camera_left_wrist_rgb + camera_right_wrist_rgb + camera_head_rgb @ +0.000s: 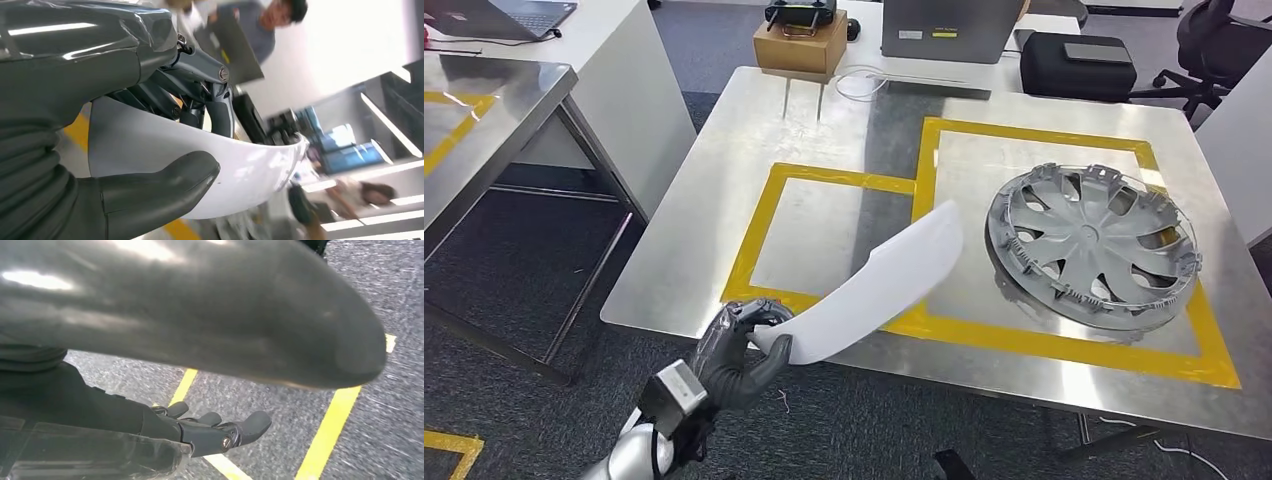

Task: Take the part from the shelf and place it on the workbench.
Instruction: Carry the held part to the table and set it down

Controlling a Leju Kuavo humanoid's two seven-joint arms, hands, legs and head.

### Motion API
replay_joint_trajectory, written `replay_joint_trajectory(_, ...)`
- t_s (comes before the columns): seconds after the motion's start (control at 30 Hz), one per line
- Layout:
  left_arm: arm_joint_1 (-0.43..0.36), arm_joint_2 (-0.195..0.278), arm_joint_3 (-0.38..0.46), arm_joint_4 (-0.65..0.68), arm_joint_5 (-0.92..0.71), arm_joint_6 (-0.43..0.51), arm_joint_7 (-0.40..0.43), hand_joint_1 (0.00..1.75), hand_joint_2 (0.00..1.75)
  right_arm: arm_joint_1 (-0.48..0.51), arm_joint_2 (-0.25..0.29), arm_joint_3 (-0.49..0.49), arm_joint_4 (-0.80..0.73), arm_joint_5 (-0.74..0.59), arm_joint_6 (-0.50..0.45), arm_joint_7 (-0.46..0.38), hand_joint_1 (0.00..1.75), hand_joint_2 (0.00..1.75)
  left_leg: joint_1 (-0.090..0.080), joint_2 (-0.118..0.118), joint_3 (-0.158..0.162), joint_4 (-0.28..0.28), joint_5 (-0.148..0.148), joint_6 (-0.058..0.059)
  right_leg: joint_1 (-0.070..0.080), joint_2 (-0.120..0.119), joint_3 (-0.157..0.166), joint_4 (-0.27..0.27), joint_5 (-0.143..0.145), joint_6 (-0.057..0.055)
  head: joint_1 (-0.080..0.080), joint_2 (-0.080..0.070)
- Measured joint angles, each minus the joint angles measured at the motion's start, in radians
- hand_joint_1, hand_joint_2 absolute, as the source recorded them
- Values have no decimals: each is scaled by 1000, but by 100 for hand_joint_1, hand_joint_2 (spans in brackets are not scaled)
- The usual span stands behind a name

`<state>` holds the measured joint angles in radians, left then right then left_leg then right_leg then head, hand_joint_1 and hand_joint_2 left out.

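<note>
Broadly, a brushed-steel workbench with two rectangles outlined in yellow tape spreads across the head view. Inside the larger, right-hand rectangle lies a round silver plastic wheel cover, spoked face up and tilted a little, its near edge close to the tape. Beyond the bench's far edge stand a brown cardboard box with a black device on top, a grey laptop-like case and a black bag. A second steel table with yellow tape stands to the left, over dark grey carpet.

Next in size is the part, a long curved white plastic panel shaped like a blade. It hangs in the air above the bench's near edge, slanting from the left hand up and to the right across the tape between the two rectangles. That hand grips the panel's near, narrow end; in the left wrist view the thick grey thumb presses one face while the dark fingers wrap the other.

Lower down, the right hand hangs over carpet with yellow floor lines, fingers loosely curved, apart and holding nothing.
</note>
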<state>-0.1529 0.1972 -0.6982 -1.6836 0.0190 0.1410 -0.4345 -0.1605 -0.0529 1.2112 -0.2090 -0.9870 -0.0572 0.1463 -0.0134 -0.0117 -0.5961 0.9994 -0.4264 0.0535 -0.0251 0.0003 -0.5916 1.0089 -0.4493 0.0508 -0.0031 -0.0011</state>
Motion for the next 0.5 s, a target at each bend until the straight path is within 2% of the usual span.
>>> replay_joint_trajectory(0.07, -31, -12, -8, 30, -120, 101, 42, 175, 175, 0, 2, -5, 0, 5, -2, -2, 0, 0, 1, 0, -3, 8, -5, -6, 2, 1, 1, -3, 4, -15, -1, 0)
replay_joint_trajectory(0.13, -68, -26, -16, 67, -225, 185, 88, 175, 175, -2, 5, -10, -1, 8, -4, -2, 0, 0, 6, 1, -13, 27, -20, -15, -3, 2, 4, -5, 7, -25, -2, 0)
replay_joint_trajectory(0.2, -109, -45, -23, 119, -316, 245, 136, 175, 175, -6, 10, -17, -2, 12, -7, -1, 0, 0, 12, 5, -53, 115, -71, -30, -7, 2, 6, -7, 8, -30, -5, 0)
replay_joint_trajectory(0.27, -151, -69, -30, 188, -410, 297, 179, 175, 175, -8, 16, -23, -4, 18, -9, -1, 0, 0, 19, 8, -113, 245, -126, -41, -6, 1, 6, -6, 7, -32, -6, 0)
replay_joint_trajectory(0.3, -173, -82, -33, 229, -459, 318, 196, 175, 175, -8, 18, -26, -4, 21, -10, -1, 0, 0, 22, 9, -133, 285, -134, -43, -6, 1, 6, -6, 7, -31, -6, 0)
replay_joint_trajectory(0.33, -198, -94, -37, 272, -506, 336, 207, 175, 175, -8, 21, -28, -4, 25, -11, -1, 0, 0, 24, 10, -137, 290, -124, -44, -6, 1, 6, -6, 7, -31, -6, 0)
replay_joint_trajectory(0.37, -226, -106, -40, 317, -552, 352, 214, 175, 175, -9, 23, -32, -4, 29, -12, -1, 0, 0, 25, 10, -122, 255, -96, -42, -6, 2, 8, -6, 7, -31, -6, 0)
replay_joint_trajectory(0.43, -282, -128, -46, 397, -624, 377, 222, 175, 175, -10, 28, -38, -5, 35, -12, -2, 0, 0, 25, 10, -56, 121, -31, -32, -5, 4, 11, -7, 7, -30, -6, 0)
replay_joint_trajectory(0.47, -308, -140, -49, 434, -653, 388, 226, 175, 175, -11, 30, -41, -6, 39, -11, -5, 0, 0, 22, 9, -27, 65, -12, -25, -3, 6, 11, -7, 7, -29, -6, 0)
replay_joint_trajectory(0.5, -332, -151, -53, 471, -682, 398, 230, 175, 175, -10, 32, -44, -7, 43, -9, -10, 0, 0, 19, 8, -10, 32, -6, -19, -1, 6, 9, -8, 8, -26, -6, 0)
